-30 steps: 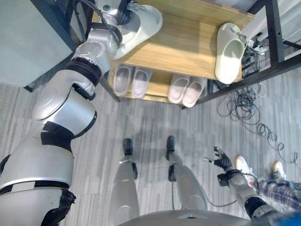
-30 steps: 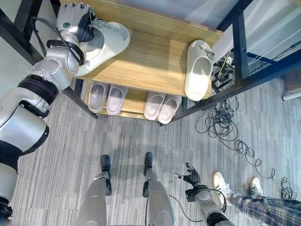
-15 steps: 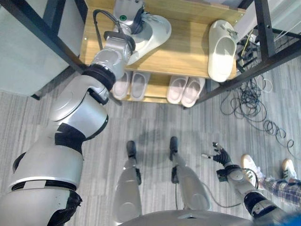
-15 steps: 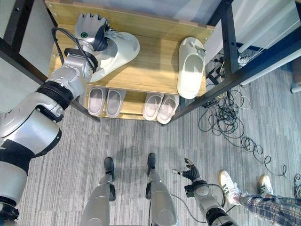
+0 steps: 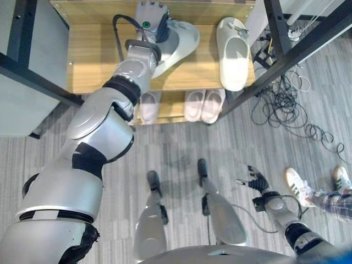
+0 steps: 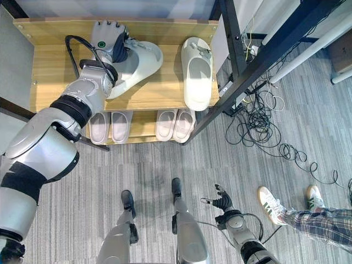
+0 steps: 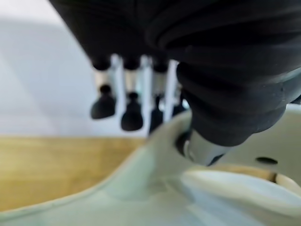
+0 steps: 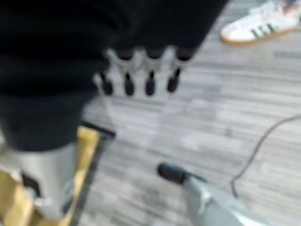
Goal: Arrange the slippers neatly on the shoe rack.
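Observation:
A pale green slipper [image 5: 181, 41] lies slanted on the wooden top shelf of the shoe rack [image 5: 93, 55]. My left hand [image 5: 151, 14] is shut on its rim at the far end. In the left wrist view the thumb [image 7: 202, 146] sits inside the slipper [image 7: 141, 197] and the fingers [image 7: 131, 113] reach down behind the rim. The matching slipper [image 5: 234, 52] lies straight at the shelf's right end, a short gap away. My right hand [image 5: 256, 180] hangs open low by my right side, over the floor.
Two pairs of pale slippers [image 5: 148, 104] [image 5: 203, 104] stand on the lower shelf. A black metal frame [image 5: 286, 58] crosses beside the rack's right end, with loose cables [image 5: 291, 104] on the floor. A person's white shoes [image 5: 300, 187] stand at the lower right.
The camera has shifted. My left hand has brought the slanted slipper along the shelf, closer to the straight one. My right hand stays low and open.

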Controlling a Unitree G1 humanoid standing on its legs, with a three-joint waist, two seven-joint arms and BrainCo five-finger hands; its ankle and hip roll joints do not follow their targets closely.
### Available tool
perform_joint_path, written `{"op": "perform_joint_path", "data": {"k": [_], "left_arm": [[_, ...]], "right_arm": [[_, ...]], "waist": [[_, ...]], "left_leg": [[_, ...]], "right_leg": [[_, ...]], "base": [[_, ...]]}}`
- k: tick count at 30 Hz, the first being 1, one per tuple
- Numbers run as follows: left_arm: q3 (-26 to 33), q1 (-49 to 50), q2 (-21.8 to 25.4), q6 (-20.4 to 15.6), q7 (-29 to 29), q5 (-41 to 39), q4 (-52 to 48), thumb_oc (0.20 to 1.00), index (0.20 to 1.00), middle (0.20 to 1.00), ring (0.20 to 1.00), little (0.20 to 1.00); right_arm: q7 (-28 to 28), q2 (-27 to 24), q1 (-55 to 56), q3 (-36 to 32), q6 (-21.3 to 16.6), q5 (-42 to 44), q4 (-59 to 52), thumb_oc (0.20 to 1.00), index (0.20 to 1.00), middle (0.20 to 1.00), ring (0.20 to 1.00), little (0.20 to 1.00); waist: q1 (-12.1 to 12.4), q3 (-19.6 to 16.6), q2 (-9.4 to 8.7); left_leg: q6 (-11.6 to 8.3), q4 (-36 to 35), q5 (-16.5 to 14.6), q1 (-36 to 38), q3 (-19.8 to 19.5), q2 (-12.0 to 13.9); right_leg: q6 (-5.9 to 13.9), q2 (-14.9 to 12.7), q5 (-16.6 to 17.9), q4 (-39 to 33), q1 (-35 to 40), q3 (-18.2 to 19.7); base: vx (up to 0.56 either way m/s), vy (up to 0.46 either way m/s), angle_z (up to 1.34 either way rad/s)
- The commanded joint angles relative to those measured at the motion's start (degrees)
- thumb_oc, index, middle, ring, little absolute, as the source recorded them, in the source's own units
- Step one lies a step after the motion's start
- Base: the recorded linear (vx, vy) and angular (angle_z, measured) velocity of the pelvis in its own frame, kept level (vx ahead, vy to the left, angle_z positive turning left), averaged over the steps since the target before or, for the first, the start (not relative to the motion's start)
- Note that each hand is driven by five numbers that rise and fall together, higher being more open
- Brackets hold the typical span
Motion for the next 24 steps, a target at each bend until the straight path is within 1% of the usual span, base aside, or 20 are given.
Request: {"op": "perform_joint_path", "data": {"k": [1,8,16,18,24], "left_arm": [[6.3,-9.8,2.4,0.1,3.3,-0.9,3.4,0.2,0.2,0.2,0.2,0.2],[4.5,-10.9,1.2,0.3,3.3,0.8,3.7,0.2,0.2,0.2,0.2,0.2],[6.7,-10.9,-2.0,0.2,3.5,-0.8,4.0,0.2,0.2,0.2,0.2,0.2],[7.4,-11.7,-3.8,0.3,3.6,-1.7,4.1,0.2,0.2,0.2,0.2,0.2],[7.5,-12.9,-4.4,0.3,3.8,-2.1,4.6,0.2,0.2,0.2,0.2,0.2]], "right_arm": [[-1.1,-4.7,-1.5,-0.1,-1.2,-0.2,-0.9,1.0,1.0,1.0,1.0,1.0],[-1.5,-4.9,-2.3,-0.2,-1.4,0.0,0.2,1.0,1.0,1.0,1.0,1.0],[-1.7,-5.1,-1.3,-0.6,-1.8,0.2,-0.6,1.0,1.0,1.0,1.0,1.0],[-1.8,-5.2,-1.6,-0.4,-1.5,0.1,-0.3,1.0,1.0,1.0,1.0,1.0],[-2.1,-5.3,-2.4,-0.4,-1.4,0.1,0.3,1.0,1.0,1.0,1.0,1.0]], "waist": [[-0.1,4.4,1.89],[-0.4,4.5,2.29],[-0.8,4.8,2.34],[-0.9,5.1,2.42],[-1.1,5.5,2.64]], "left_leg": [[-0.6,5.4,-4.1,-5.9,-8.6,0.8],[-0.72,4.8,-3.7,-6.3,-8.3,0.6],[-0.58,3.8,-3.2,-6.8,-8.1,0.1],[-0.47,3.9,-3.2,-7.0,-8.1,-0.1],[-0.35,3.8,-3.0,-7.5,-8.0,-0.4]], "right_leg": [[5.37,-2.2,-9.0,5.6,0.9,-0.6],[5.39,-2.3,-8.7,5.2,0.5,-0.7],[5.34,-2.5,-8.5,5.1,-0.2,-1.0],[5.27,-2.6,-8.6,5.3,-0.5,-1.0],[5.32,-2.8,-8.4,5.6,-1.2,-0.8]], "base": [[0.0,0.0,0.0],[0.0,0.0,0.0],[0.0,0.0,0.0],[0.0,0.0,0.0],[0.0,0.0,0.0]]}}
